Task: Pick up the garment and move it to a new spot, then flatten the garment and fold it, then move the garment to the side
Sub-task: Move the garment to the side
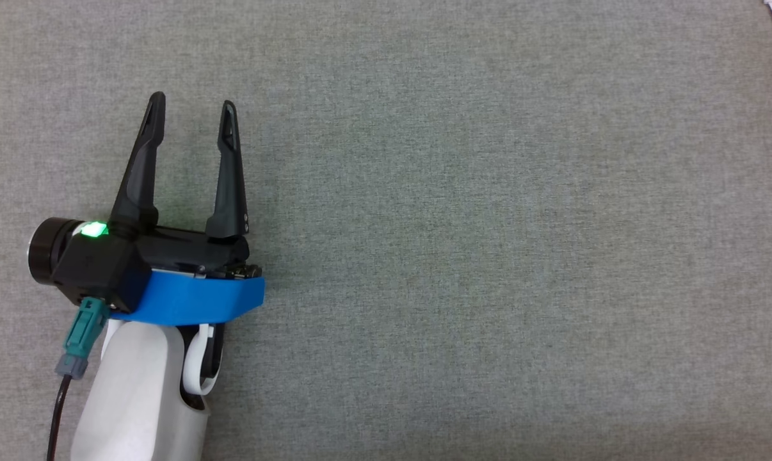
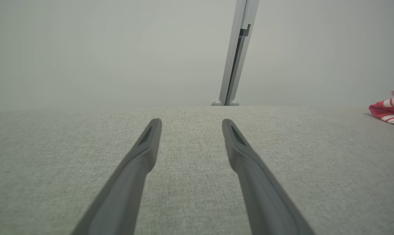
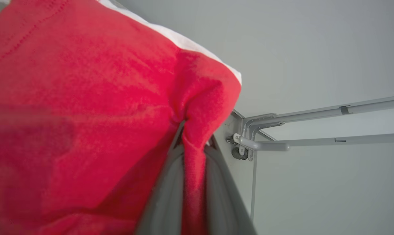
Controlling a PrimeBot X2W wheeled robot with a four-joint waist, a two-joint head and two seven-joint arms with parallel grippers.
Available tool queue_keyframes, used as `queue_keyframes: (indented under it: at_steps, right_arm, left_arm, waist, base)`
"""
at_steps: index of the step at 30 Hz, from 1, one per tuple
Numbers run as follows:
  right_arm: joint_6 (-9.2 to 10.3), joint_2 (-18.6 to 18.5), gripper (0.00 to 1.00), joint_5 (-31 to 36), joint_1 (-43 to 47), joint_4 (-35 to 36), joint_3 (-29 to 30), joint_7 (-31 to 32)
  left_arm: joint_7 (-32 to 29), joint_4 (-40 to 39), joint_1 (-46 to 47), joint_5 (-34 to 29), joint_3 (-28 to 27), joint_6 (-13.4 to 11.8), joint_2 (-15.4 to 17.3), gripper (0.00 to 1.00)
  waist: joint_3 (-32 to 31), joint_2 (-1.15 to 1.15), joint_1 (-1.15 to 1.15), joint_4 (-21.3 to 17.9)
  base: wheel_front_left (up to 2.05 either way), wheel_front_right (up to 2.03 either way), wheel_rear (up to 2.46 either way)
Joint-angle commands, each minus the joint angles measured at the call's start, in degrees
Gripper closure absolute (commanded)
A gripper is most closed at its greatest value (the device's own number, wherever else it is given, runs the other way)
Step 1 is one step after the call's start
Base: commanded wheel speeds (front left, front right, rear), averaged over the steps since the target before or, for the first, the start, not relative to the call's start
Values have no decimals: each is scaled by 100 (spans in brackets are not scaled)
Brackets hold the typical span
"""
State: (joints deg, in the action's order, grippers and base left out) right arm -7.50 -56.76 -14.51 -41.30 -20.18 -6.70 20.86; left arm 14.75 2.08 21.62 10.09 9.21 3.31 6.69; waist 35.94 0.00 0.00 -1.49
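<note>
Your left gripper (image 1: 193, 101) hangs over the grey table (image 1: 488, 256) at the left. Its two fingers are spread wide with nothing between them and point away from the robot. From there the garment (image 2: 389, 107) lies well off to the right. The left wrist view has it as a red-and-white striped heap on the table at the far right edge, and the head view catches a pale scrap at the top right corner. Your right gripper (image 3: 194, 140) is the one on it, fingers pinched tight on a fold of red cloth, with the rest bunching beyond the tips. It is too crumpled to tell its long axis. I judge the carry belongs to the right arm, with the bare table right of the left gripper as room to lay it.
</note>
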Motion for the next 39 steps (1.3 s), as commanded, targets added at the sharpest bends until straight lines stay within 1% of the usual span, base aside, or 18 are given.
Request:
queue_keyframes:
  at_steps: [1,3,6,7,8,9,10,11,17,23,27,33,39]
  right_arm:
    - [0,-73,100,100,-172,-67,-14,11]
    - [0,-142,100,183,-281,-203,-131,12]
    - [0,-102,100,233,-478,-416,-203,-10]
    - [0,-85,98,241,-531,-484,-223,9]
    - [0,-73,72,285,-598,-550,-244,40]
    - [0,-56,59,331,-646,-607,-281,65]
    - [0,-12,3,339,-714,-653,-290,63]
    - [0,35,0,360,-773,-699,-274,54]
    - [0,273,0,478,-1003,-880,-301,-176]
    - [0,699,0,536,-1051,-1069,-88,-705]
    - [0,1172,0,482,-854,-1060,92,-1259]
    - [0,2048,0,512,-481,-889,261,-1989]
    - [0,2844,0,525,61,-683,122,-2422]
  left_arm:
    - [9,2,95,25,-3,-13,4,0]
    - [12,20,102,38,6,-17,1,0]
    - [17,46,89,48,8,-22,2,0]
    - [19,54,86,52,6,-27,6,0]
    - [21,57,85,55,5,-33,8,0]
    - [23,65,82,61,3,-41,9,0]
    - [25,73,80,69,1,-47,12,0]
    - [26,81,80,75,0,-53,14,0]
    - [34,155,26,96,-8,-82,25,0]
    - [41,252,-167,154,-69,-133,26,0]
    - [43,281,-394,209,-195,-186,59,0]
    - [48,316,-819,272,-317,-262,121,0]
    - [48,372,-1208,338,-399,-314,157,0]
  waist:
    - [14,0,0,20]
    - [29,0,0,42]
    - [44,0,0,61]
    - [46,0,0,64]
    - [49,0,0,65]
    - [48,0,0,65]
    - [46,0,0,63]
    - [42,0,0,63]
    - [-90,0,0,65]
    - [-481,0,0,108]
    - [-805,0,0,102]
    - [-1365,0,0,69]
    - [-1918,0,0,50]
  base:
    - [0,0,0]
    - [0,0,0]
    - [0,0,0]
    - [0,0,0]
    - [0,0,0]
    - [0,0,0]
    - [0,0,0]
    - [0,0,0]
    - [0,0,0]
    - [0,0,0]
    - [0,0,0]
    - [0,0,0]
    - [0,0,0]
